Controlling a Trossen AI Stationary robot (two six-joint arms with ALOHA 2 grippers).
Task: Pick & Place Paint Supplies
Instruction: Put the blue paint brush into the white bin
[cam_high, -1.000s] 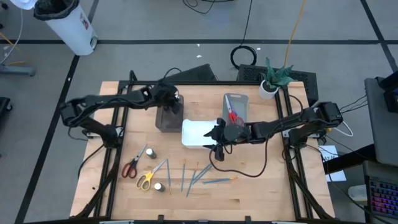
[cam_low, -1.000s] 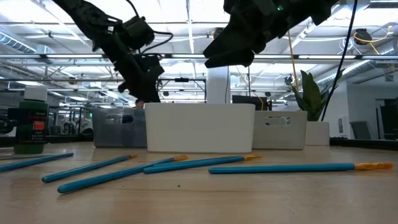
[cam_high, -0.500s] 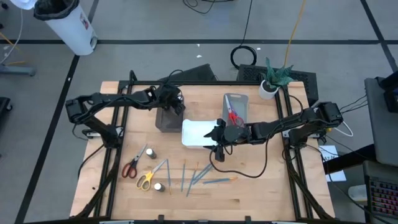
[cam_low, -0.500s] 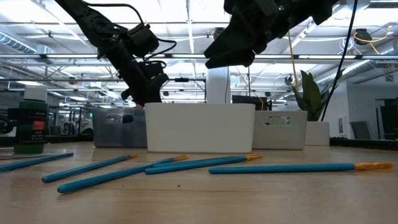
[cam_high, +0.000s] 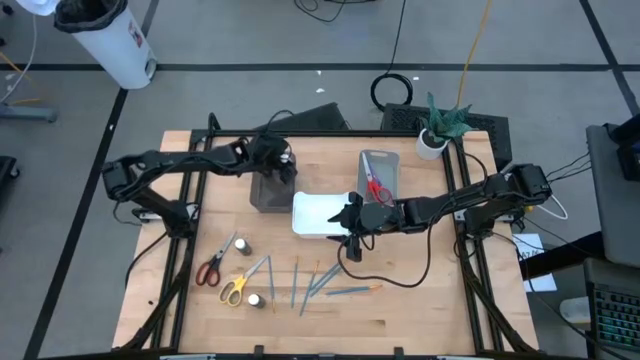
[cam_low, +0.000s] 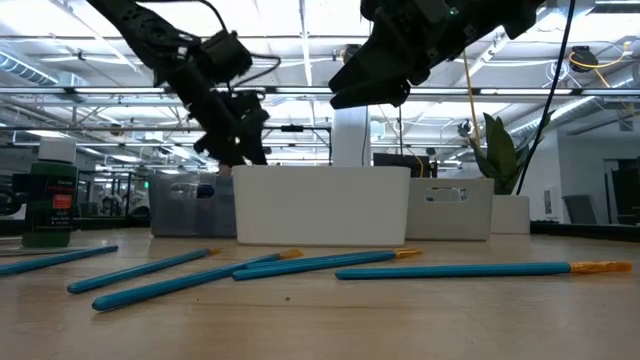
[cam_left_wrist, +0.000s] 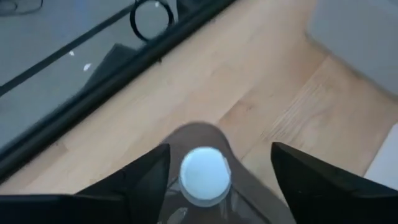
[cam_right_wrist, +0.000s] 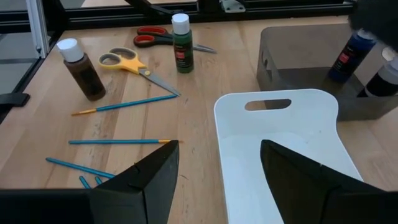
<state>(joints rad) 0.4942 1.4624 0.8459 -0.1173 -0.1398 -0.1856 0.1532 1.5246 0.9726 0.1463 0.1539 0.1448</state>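
Observation:
My left gripper (cam_high: 276, 164) hangs open over the dark grey tray (cam_high: 270, 192) at the far left. Its fingers stand on either side of a dark paint bottle with a white cap (cam_left_wrist: 205, 176) that stands in that tray, with gaps on both sides. A blue bottle (cam_right_wrist: 350, 55) stands beside it. My right gripper (cam_high: 345, 222) is open and empty above the white tray (cam_high: 318, 213). On the near table lie red scissors (cam_high: 210, 268), yellow scissors (cam_high: 233, 290), two bottles (cam_high: 243, 246) (cam_high: 255, 299) and several blue brushes (cam_high: 318, 283).
A light grey tray (cam_high: 380, 172) at the far middle holds red-handled scissors (cam_high: 376, 187). A potted plant (cam_high: 437, 125) stands at the far right corner. Black frame rails (cam_high: 190, 230) run along the table's left and right sides. Bare wood lies at the near right.
My left gripper has dipped a little toward the dark grey tray and come back up over it. My right gripper has kept still above the white tray.

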